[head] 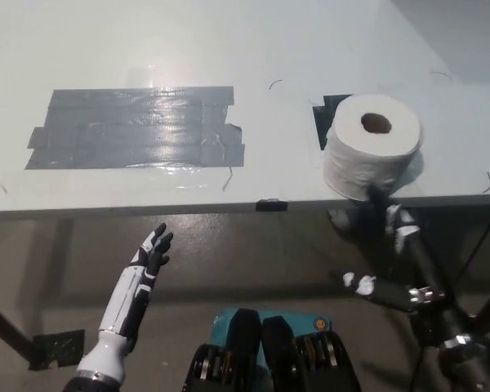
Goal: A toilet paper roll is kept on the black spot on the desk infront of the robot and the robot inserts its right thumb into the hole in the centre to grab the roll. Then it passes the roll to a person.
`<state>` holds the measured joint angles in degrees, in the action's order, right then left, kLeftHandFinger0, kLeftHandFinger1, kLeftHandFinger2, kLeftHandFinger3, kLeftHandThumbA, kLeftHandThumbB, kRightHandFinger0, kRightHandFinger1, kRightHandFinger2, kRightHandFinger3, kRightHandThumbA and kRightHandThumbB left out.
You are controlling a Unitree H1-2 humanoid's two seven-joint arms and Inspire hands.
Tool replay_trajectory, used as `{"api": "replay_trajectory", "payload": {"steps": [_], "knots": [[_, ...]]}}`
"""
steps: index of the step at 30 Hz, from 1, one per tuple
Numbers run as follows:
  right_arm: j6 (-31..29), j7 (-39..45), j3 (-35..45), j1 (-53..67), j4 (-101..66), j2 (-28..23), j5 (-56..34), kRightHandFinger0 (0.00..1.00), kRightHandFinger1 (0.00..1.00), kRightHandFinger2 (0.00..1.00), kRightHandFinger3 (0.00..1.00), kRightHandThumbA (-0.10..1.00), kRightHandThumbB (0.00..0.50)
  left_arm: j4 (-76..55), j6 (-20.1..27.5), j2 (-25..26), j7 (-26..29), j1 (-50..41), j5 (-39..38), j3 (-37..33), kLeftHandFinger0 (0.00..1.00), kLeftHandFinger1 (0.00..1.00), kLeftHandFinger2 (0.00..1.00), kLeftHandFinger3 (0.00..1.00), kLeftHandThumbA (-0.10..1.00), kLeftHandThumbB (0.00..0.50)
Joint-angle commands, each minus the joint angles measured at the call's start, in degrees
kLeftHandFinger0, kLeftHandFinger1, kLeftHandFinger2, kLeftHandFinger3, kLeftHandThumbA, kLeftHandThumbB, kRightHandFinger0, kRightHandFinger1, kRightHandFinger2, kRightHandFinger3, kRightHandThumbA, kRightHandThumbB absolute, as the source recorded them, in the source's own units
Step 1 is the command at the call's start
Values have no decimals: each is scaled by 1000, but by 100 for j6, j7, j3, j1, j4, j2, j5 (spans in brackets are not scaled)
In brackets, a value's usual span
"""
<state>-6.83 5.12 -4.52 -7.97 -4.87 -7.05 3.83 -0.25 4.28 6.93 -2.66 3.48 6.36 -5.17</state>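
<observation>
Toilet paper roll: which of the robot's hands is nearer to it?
Right. The black right hand is just below the toilet paper roll at the desk front edge. The white left hand rests low at lower left, off the desk, fingers apart.

- The desk [229, 49] is a pale, smooth sheet with a soft gloss; light glares off it near the top of the frame.
- The grey tape patch [139, 126] at centre left looks like duct tape in overlapping strips, shiny and wrinkled, with ragged edges.
- The toilet paper roll [371, 151] at right is white, soft, matt paper, faintly textured on its side, with a brown cardboard core.
- The black spot [327, 114] showing beside the roll is dark and matt.
- The left hand [151, 257], lower left, is glossy white hard plastic with black parts.
- The right hand [376, 216], lower right, is black and mostly matt, with small silvery metal fittings.
- The floor [229, 261] under the desk edge is dull brown-grey.
</observation>
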Motion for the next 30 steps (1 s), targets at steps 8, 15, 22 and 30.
{"api": "replay_trajectory", "payload": {"steps": [8,15,22,30], "knots": [[1975,222,1142,-1350,-2477,-1250,-326,1000,1000,1000,1000,1000,405,-214,141,-6,-27,-47,158,-146,1000,1000,1000,1000,1000,119],[3376,1070,884,-3181,-804,-2383,-709,1000,1000,1000,1000,948,363,-202,214,-11,0,-143,155,-115,1000,1000,1000,1000,1000,112],[3376,2282,-215,-5107,1963,-2915,64,1000,1000,1000,1000,933,377,-179,199,3,-28,-21,122,-88,1000,1000,1000,1000,1000,114],[2973,3857,-1822,-6683,4356,-2899,710,1000,1000,1000,1000,1000,341,-197,113,13,-56,115,134,-89,1000,1000,1000,1000,1000,125]]}}
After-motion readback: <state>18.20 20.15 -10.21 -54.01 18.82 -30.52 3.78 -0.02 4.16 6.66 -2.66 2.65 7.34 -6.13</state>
